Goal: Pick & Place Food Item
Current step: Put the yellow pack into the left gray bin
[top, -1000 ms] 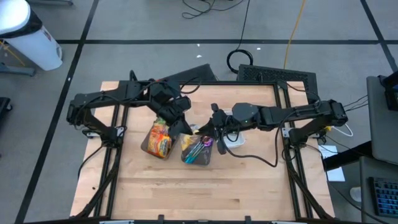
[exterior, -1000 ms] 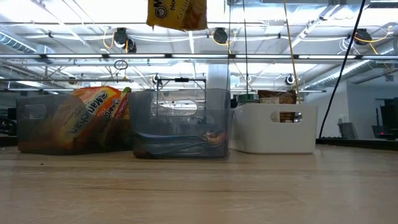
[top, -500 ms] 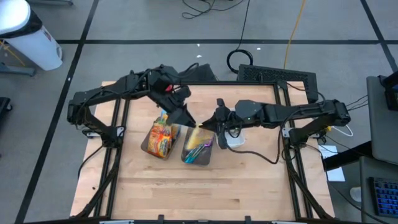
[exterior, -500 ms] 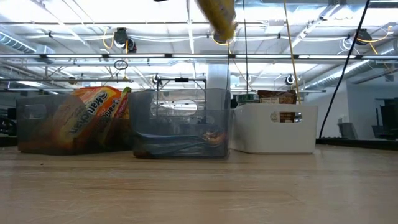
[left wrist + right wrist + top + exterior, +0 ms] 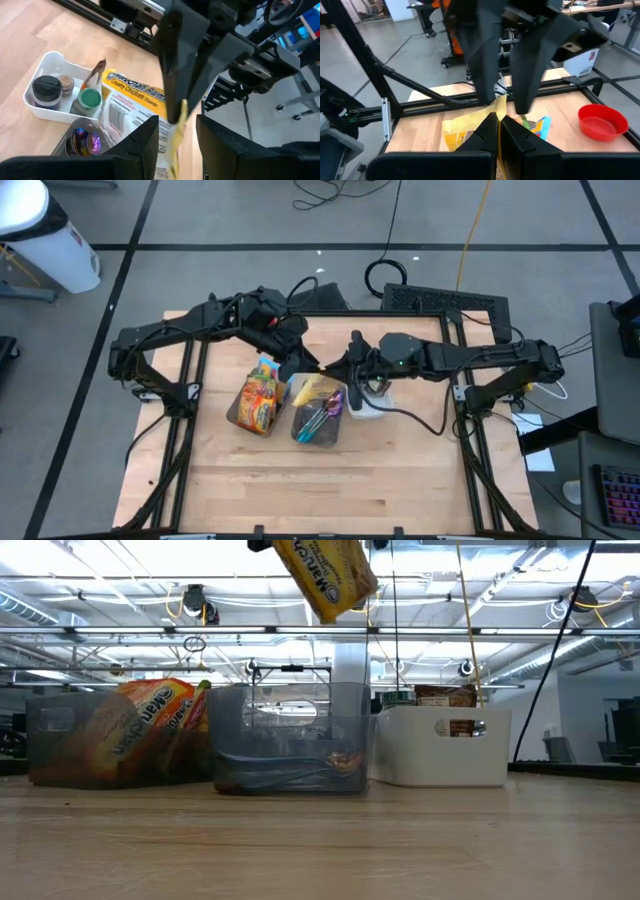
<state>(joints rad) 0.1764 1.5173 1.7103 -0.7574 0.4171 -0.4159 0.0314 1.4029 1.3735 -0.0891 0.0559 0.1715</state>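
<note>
Wooden boards make up the table (image 5: 300,480), which sits in a dark metal frame on a grey floor crossed by black tape lines. Near its middle stand 3 containers in a row: a clear bin (image 5: 255,402) stuffed with orange snack bags, a second clear bin (image 5: 318,420) just beside it with purple and teal utensils inside, and a small white tray (image 5: 42,107) holding a dark-lidded jar and a green-lidded one. Both arms meet above the second bin. A yellow food packet (image 5: 322,577) hangs in the air between them, tilted, well above the bins in the low view; from above it shows over the second bin (image 5: 318,390). The right gripper (image 5: 498,131) is pinched tight on one edge of the packet, its 2 fingers pressed together around the yellow film. The left gripper (image 5: 175,137) has its fingers parted, with the packet's other edge lying in the gap between them; whether they touch it cannot be told. A red bowl (image 5: 602,121) sits on the table in the right wrist view.
</note>
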